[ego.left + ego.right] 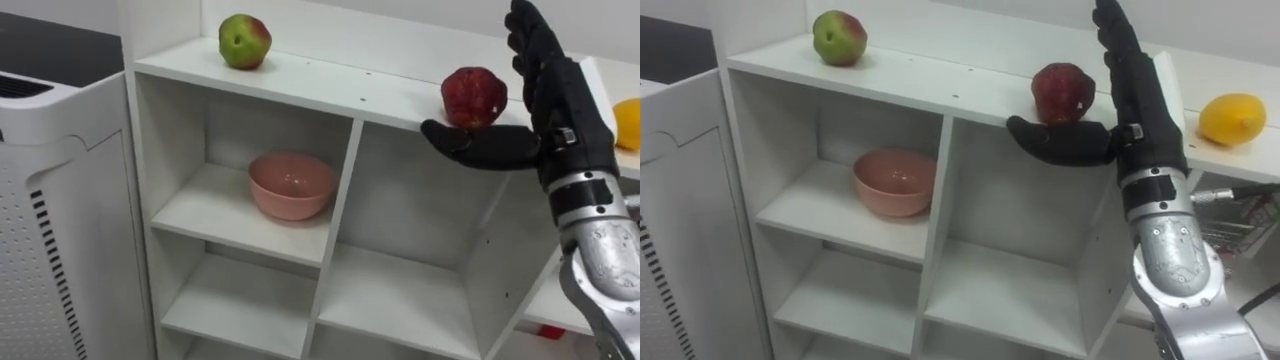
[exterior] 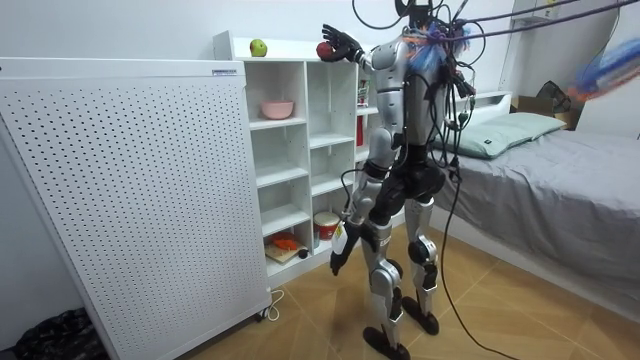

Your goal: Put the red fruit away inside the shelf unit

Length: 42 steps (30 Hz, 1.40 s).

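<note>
Left eye view shows the robot's right hand [image 1: 558, 112] held up at the top of a white shelf unit [image 1: 340, 92]. The hand is open, with its fingers straight up and its thumb sticking out sideways. A red apple [image 1: 473, 97] sits on the top shelf, just left of the palm and right above the thumb. Whether they touch is hard to tell. A green and red apple [image 1: 245, 41] sits far to the left of the hand. A yellow lemon [image 1: 1232, 118] sits on the hand's right. A pink bowl [image 1: 291, 185] rests in a box below and to the left. The left hand [image 2: 338, 250] hangs by the robot's hip.
</note>
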Available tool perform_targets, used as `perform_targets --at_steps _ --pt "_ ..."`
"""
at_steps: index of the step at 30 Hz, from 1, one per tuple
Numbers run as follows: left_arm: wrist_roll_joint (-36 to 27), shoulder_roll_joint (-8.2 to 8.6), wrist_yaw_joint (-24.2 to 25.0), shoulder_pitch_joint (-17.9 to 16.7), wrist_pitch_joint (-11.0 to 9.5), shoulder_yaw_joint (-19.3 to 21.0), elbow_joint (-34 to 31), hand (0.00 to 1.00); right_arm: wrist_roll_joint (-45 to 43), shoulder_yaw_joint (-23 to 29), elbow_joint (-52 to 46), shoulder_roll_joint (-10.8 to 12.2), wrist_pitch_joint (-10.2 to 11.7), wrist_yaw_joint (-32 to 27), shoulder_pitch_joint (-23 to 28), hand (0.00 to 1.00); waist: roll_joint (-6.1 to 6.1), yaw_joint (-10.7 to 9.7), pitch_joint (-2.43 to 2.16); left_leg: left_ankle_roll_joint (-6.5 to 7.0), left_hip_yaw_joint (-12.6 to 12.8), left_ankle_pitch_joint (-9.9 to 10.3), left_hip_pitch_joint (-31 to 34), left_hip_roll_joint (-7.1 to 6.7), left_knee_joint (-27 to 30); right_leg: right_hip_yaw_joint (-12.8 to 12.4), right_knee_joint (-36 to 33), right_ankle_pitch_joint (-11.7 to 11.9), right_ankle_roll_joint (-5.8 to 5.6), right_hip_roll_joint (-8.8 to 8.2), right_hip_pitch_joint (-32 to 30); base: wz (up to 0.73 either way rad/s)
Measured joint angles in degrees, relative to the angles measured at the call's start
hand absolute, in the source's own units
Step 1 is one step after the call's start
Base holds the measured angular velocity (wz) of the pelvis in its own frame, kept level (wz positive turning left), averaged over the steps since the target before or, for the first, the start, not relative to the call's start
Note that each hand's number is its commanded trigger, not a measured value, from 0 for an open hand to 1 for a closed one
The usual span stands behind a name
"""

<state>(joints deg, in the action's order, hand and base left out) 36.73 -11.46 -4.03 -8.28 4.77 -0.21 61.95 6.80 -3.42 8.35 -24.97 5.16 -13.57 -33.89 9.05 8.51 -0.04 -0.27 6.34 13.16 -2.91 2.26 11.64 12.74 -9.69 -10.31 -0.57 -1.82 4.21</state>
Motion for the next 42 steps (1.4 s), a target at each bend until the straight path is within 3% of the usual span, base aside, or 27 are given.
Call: perform_targets --at_steps 7,8,10,15,21,25,32,42 --pt "-0.05 -0.04 1.34 -0.03 0.01 0.00 -0.04 0.00 0.00 0.01 0.09 -0.53 -0.30 0.22 -0.05 0.00 0.83 -0.05 0.39 0.00 -0.18 0.00 0.25 0.00 0.04 -0.01 -0.05 0.00 0.00 0.02 -0.25 0.00" --pt "-0.08 -0.08 1.34 -0.03 0.01 0.00 -0.09 0.00 0.01 0.00 0.23 -0.78 -0.32 0.53 -0.21 0.16 0.97 -0.08 0.48 0.00 -0.18 0.00 0.28 0.00 0.06 -0.02 -0.05 0.00 0.00 0.02 -0.27 0.00" --pt "-0.10 -0.22 1.36 -0.11 0.13 0.00 -0.09 0.00 0.04 -0.08 0.90 -1.38 -0.71 1.55 -1.32 1.00 1.28 -0.23 0.64 0.00 -0.18 0.00 0.35 0.00 0.11 -0.06 -0.04 0.00 0.00 0.02 -0.33 0.00" --pt "-0.21 -0.54 1.86 0.03 0.24 -0.02 -0.09 0.00 0.01 -0.84 1.10 -2.42 -1.54 4.35 -2.61 1.00 1.65 -0.55 0.62 0.00 -0.18 0.00 0.32 0.00 0.12 0.06 -0.05 0.00 0.00 0.00 -0.32 0.00" --pt "-0.35 -1.11 1.85 0.43 0.22 -0.01 -0.16 0.00 1.86 -5.31 1.87 -5.11 -1.56 6.87 -2.62 1.00 2.16 -0.54 0.60 -0.14 -0.10 -0.12 0.31 0.05 0.17 -0.16 -0.08 0.00 0.00 0.01 -0.34 -0.01" --pt "-0.64 -1.24 1.87 0.61 0.20 -0.01 -0.26 0.00 1.95 -5.36 2.65 -5.70 -1.61 6.35 -4.50 1.00 2.50 -0.46 0.55 -0.14 -0.10 -0.20 0.33 0.04 0.24 -0.16 -0.10 0.00 0.00 -0.01 -0.28 0.00" --pt "-1.17 -1.64 1.77 0.75 0.19 -0.05 -0.55 0.00 2.02 -5.43 2.67 -5.83 -1.61 6.10 -5.25 1.00 2.77 -0.35 0.58 -0.14 -0.33 -0.20 0.49 0.01 0.21 -0.03 -0.08 0.00 0.00 -0.03 -0.32 0.01" --pt "-0.94 -1.93 0.36 1.00 0.24 -0.05 -0.55 0.00 1.79 -5.98 2.47 -5.74 -1.59 5.29 -5.24 1.00 2.09 -0.35 0.98 -0.14 -0.41 -0.20 0.75 0.00 0.22 0.02 0.04 0.00 0.00 0.00 -0.45 0.00"
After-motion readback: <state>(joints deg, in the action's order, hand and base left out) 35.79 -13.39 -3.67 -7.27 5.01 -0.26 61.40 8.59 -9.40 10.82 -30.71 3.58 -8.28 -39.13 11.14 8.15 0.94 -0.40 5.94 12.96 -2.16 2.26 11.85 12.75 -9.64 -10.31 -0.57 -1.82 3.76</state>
